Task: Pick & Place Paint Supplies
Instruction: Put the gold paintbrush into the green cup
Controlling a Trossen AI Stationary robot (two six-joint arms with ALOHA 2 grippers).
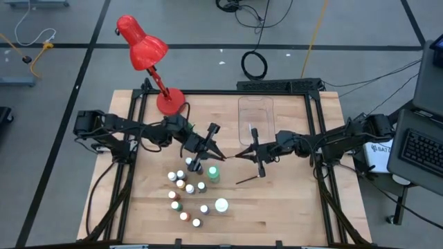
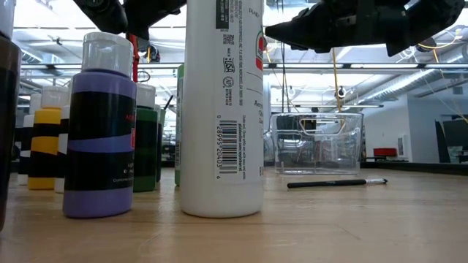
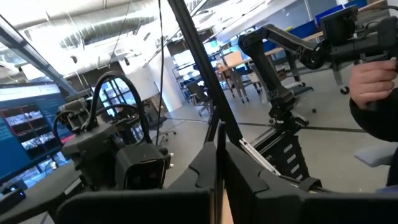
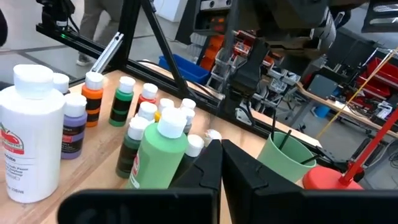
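Though left claw [image 1: 216, 155], right claw [image 1: 240, 155] shut, grip unclear: one green bottle [image 1: 213, 173]; one white bottle [image 1: 221, 205]; one loose paintbrush [image 1: 249, 178]

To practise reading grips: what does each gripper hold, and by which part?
The left gripper seems to pinch a brush by one end, the rest running sideways. The right gripper is shut on the brush's other end.
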